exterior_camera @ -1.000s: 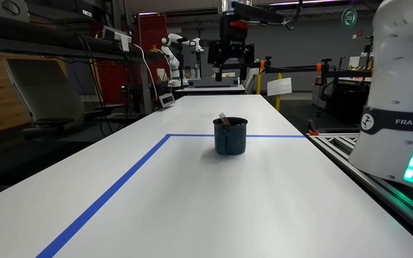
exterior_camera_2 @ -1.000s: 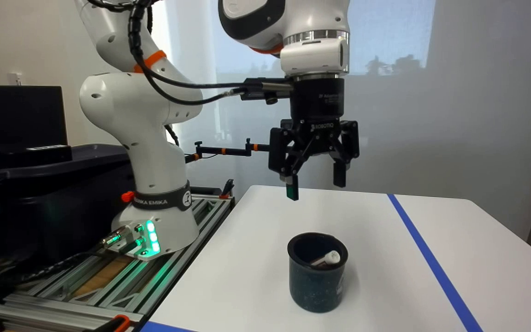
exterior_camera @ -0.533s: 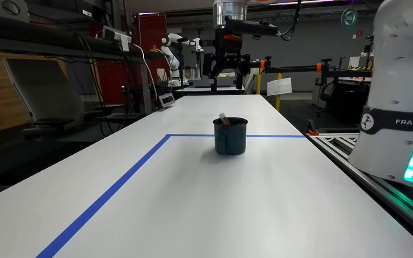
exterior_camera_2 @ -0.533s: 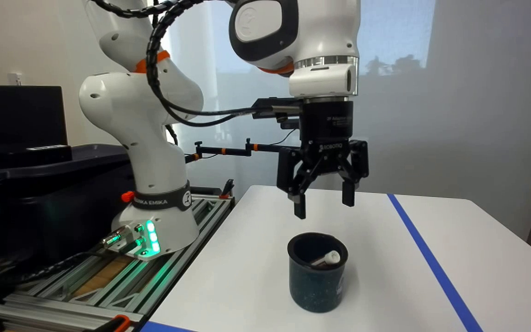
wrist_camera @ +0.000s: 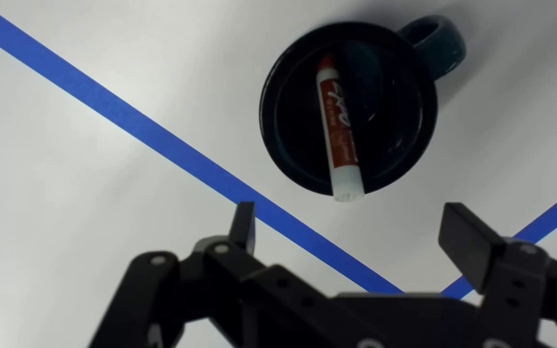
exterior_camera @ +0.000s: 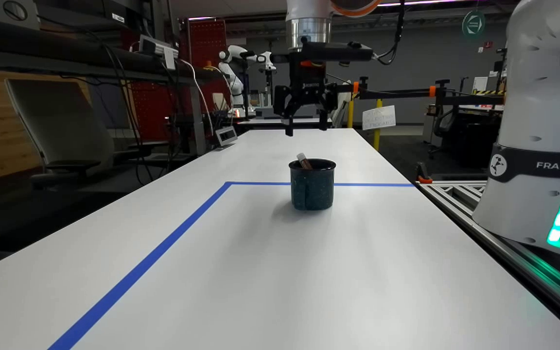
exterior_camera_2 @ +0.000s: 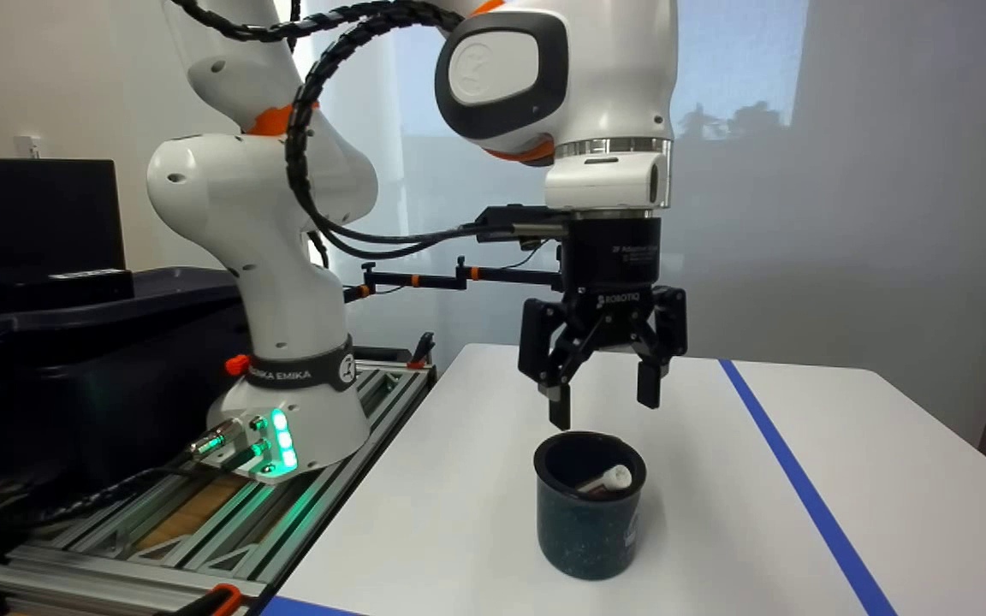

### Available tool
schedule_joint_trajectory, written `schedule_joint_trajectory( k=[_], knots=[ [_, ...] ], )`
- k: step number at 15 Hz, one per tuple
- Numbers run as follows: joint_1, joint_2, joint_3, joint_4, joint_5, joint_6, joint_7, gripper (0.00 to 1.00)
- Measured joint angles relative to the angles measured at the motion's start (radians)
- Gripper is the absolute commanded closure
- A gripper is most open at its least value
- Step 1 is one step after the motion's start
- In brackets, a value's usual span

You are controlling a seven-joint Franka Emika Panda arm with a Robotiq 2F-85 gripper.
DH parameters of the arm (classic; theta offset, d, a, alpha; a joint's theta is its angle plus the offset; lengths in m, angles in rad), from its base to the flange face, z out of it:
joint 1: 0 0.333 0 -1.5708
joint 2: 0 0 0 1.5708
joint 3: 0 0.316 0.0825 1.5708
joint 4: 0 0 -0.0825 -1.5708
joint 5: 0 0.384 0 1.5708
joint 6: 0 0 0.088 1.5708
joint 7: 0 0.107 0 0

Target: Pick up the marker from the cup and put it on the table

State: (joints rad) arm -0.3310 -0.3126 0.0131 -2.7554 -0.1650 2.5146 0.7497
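The marker leans inside the cup: in the wrist view its red tip points toward eleven o'clock and its white end overlaps the rim at six. The cup stands upright on the white table, its handle toward two. A blue tape line runs past it from about half past nine to nearly six (a further strip comes in near four). The gripper hangs higher than the cup, apart from it, fingers spread wide. In both exterior views it is lower than half a second ago; its spread, the cup and the marker look unchanged. In an exterior view one black fingertip shows just above the rim near eleven o'clock; whether it is over or behind the cup I cannot tell. There the robot's base, its green light glowing, stands between nine and ten. In an exterior view a white arm shows at eleven and a paper sign hangs between one and two.
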Motion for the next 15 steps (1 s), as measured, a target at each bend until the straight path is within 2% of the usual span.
schedule_joint_trajectory(
  k=[1,2,8,15],
  knots=[
    [0.000,0.008,0.000,0.000,-0.005,0.011,0.010,0.16],
    [0.001,0.016,0.000,0.000,-0.008,0.019,0.016,0.23],
    [0.011,0.057,0.000,0.001,-0.009,0.053,0.030,0.19],
    [0.032,0.109,-0.001,0.001,-0.009,0.103,0.036,0.35]
  ],
)
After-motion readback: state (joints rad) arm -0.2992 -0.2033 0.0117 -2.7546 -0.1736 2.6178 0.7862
